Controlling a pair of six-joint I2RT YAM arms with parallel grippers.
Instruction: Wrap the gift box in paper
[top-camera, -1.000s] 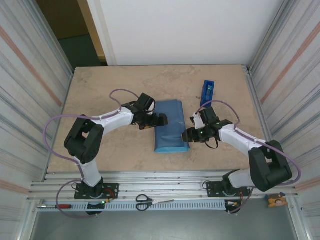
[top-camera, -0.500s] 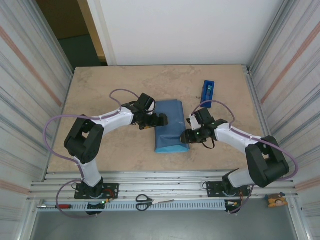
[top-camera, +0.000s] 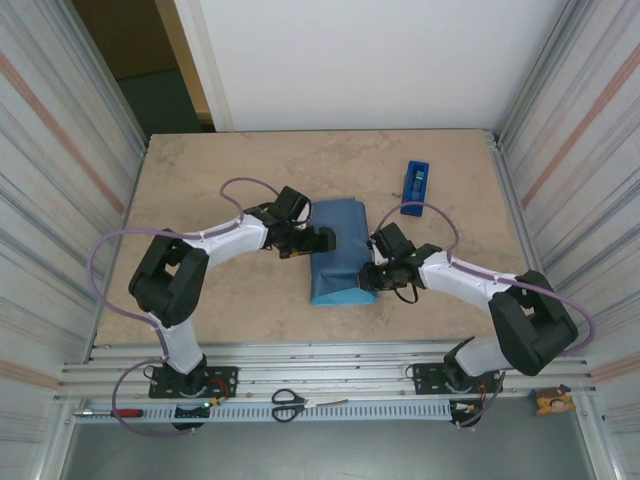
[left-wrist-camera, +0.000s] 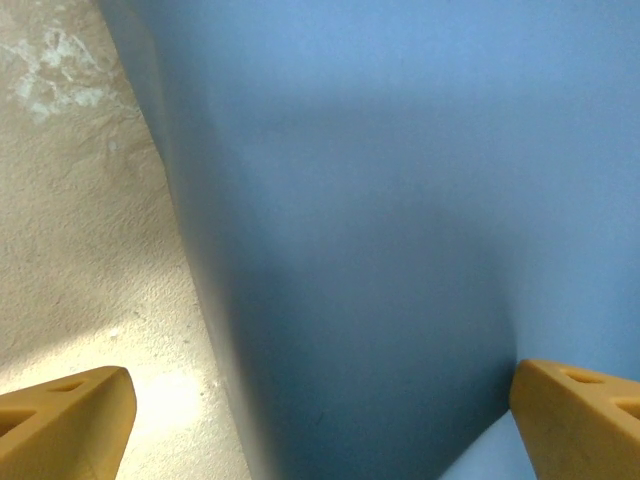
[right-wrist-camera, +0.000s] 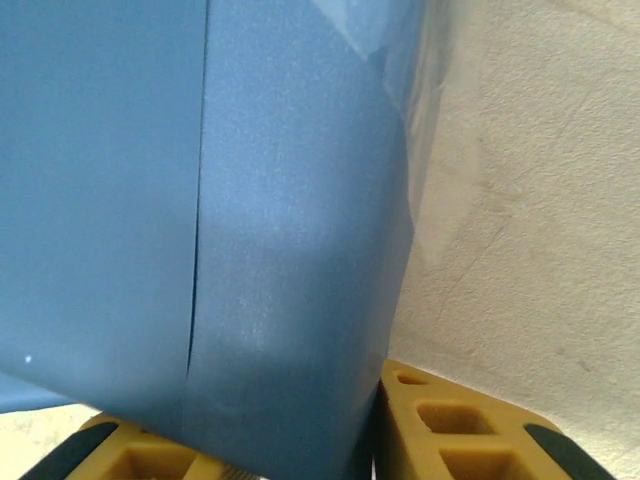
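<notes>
- The paper (top-camera: 340, 255) lies folded at the centre of the worktop (top-camera: 200, 180).
- The left gripper (top-camera: 312, 244), spread wide, sits at its left edge.
- The right gripper (top-camera: 373, 276) has the paper's lower right edge between its fingers; I cannot tell whether it pinches it.

The table (top-camera: 220, 170) is a beige, mottled, stone-look slab. 2 things sit right on it: the paper (top-camera: 338, 250), blue and folded into a chunky bundle lying flat around the middle, and a small blue tape dispenser (top-camera: 416, 187), well apart from it toward the far right.
</notes>
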